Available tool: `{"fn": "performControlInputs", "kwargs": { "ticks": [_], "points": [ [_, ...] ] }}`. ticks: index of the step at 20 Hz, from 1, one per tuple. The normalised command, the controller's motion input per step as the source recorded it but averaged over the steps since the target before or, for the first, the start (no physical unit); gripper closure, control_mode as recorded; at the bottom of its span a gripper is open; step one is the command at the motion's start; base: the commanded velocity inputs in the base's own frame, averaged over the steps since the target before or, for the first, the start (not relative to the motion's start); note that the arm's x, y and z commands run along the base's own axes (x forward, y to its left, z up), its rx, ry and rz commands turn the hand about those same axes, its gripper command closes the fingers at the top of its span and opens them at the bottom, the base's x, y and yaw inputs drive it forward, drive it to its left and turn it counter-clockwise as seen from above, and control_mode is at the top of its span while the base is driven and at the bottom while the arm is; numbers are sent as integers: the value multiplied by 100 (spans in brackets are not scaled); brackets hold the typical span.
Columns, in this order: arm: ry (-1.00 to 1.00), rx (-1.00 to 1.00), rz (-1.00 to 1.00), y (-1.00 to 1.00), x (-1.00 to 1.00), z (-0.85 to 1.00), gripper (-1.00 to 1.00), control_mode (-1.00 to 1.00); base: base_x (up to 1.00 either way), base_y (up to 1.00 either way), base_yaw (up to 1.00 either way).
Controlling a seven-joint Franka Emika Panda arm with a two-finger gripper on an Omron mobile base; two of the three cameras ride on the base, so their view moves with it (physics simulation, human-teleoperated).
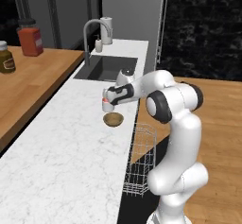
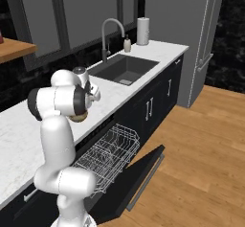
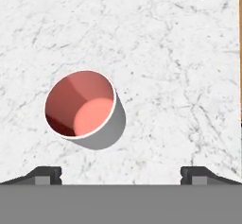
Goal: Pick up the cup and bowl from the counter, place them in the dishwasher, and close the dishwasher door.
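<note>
Pincer above the cup, jaws spread wide, nothing gripped.

The pincer [image 3: 121, 173] hovers over the white marble table [image 1: 61, 152], released; its fingertips [image 3: 46, 175] stand well apart. The cup [image 3: 82, 106] stands upright on the table, between and beyond the tips, offset toward one. The bowl [image 1: 113, 119] rests just beside the cup, near the table's front edge, above the dishwasher's pulled-out rack [image 2: 107, 155] and lowered dishwasher door [image 2: 139, 178].

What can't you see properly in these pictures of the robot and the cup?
- Cup: left base view, its top is covered by the gripper.
- Bowl: right base view, mostly behind the arm.
- Jaws: hand view, only their tips show, wide apart.
- Jar: left base view, cut by the left edge.
</note>
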Motion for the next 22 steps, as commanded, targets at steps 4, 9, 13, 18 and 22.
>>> {"fn": "performControlInputs", "kwargs": {
  "ticks": [4,9,13,18,22],
  "points": [
    [0,1,-2,4,34,-6,-100,-100,0,0,0],
    [0,0,-1,1,29,-14,-100,-100,0,0,0],
    [0,0,0,0,25,-22,-100,-100,0,0,0],
    [0,0,0,0,23,-26,-100,-100,0,0,0],
    [0,0,0,0,21,-29,-100,-100,0,0,0]
  ]
}}
